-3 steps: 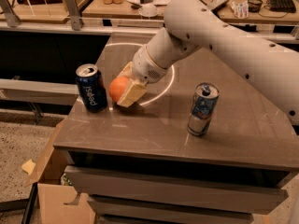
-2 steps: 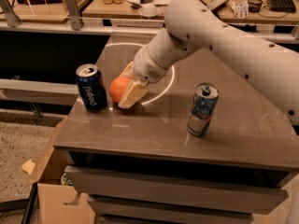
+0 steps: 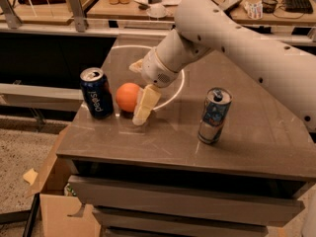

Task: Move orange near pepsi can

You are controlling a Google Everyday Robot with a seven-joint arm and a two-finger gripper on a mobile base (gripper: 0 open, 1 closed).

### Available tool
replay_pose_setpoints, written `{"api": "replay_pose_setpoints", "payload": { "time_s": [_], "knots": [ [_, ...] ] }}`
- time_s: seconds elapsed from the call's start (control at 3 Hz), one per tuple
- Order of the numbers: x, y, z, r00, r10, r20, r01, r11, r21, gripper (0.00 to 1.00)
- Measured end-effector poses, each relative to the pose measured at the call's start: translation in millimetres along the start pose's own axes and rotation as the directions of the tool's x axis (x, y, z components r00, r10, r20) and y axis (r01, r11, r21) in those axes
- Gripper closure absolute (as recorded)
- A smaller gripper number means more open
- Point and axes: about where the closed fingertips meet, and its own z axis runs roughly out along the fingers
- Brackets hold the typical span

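The orange (image 3: 128, 97) rests on the brown table (image 3: 256, 142), just right of the dark blue pepsi can (image 3: 97, 93), which stands upright near the table's left edge. A small gap separates the two. My gripper (image 3: 139, 86) hangs over the orange's right side. One tan finger (image 3: 145, 105) points down to the table against the orange's right flank. The other finger (image 3: 135, 65) is behind and apart from the fruit. The gripper is open and holds nothing.
A taller silver can with blue-red print (image 3: 214, 115) stands upright at the middle right of the table. My white arm (image 3: 237, 33) reaches in from the right. A desk with clutter (image 3: 148, 4) stands behind, and a cardboard box (image 3: 54, 201) is on the floor at the lower left.
The near finger has moved slightly off the orange, which shows more fully. The orange and both cans have stayed in place.
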Motion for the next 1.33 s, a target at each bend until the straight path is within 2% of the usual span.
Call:
{"api": "replay_pose_setpoints", "payload": {
  "time_s": [0.33, 0.67, 1.0, 1.33],
  "knots": [
    [7.8, -7.9, -6.8, 1.000, 0.015, -0.013, -0.015, 0.9996, 0.023, 0.00],
    [26.3, -25.7, -22.3, 0.998, 0.041, -0.052, -0.036, 0.9958, 0.083, 0.00],
    [42.5, -49.2, -42.6, 0.993, 0.053, -0.102, -0.036, 0.9868, 0.158, 0.00],
    [81.4, -105.2, -106.7, 0.974, 0.119, -0.192, -0.038, 0.9245, 0.379, 0.00]
  ]
}}
